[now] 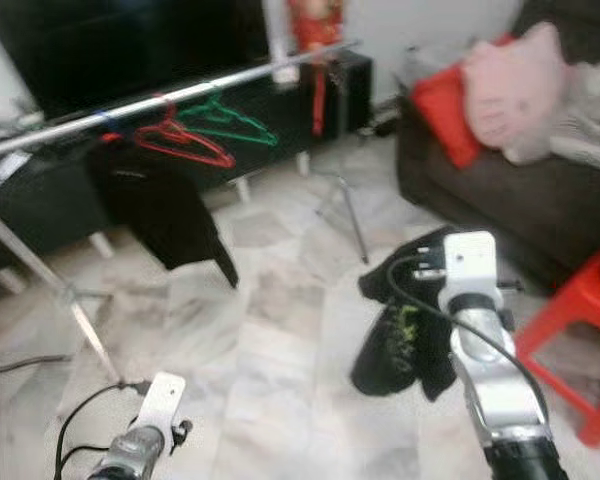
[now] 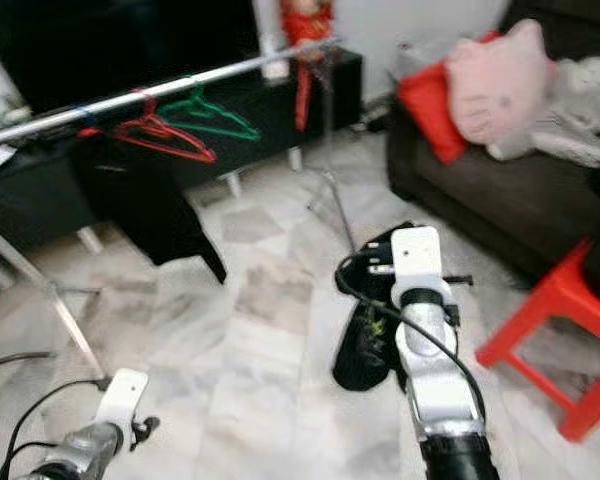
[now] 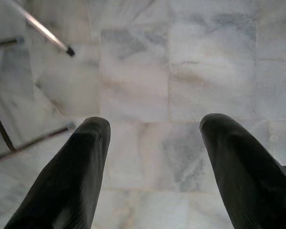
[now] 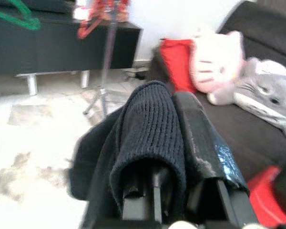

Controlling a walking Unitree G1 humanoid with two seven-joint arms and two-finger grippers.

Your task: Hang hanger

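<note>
Hangers: one red (image 1: 180, 142), one green (image 1: 228, 122) on rail (image 1: 170, 98), right end effector (image 4: 174, 143) clamping dark garment (image 1: 405, 330), left end effector (image 3: 155, 162) spread wide, empty

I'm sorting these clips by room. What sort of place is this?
Likely a home living room: a dark sofa with plush cushions, marble-tiled floor, and a clothes rail holding hangers.

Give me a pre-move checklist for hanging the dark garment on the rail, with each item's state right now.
1. Right hand gripping the dark garment: ok, fingers shut on knit fabric.
2. Hanger inside that garment: cannot tell.
3. Rail has free space: ok, bare stretch beyond the green hanger and red hanger.
4. Left hand free: ok, open over bare floor.
5. Garment lifted to rail height: not ok, it hangs low.
</note>
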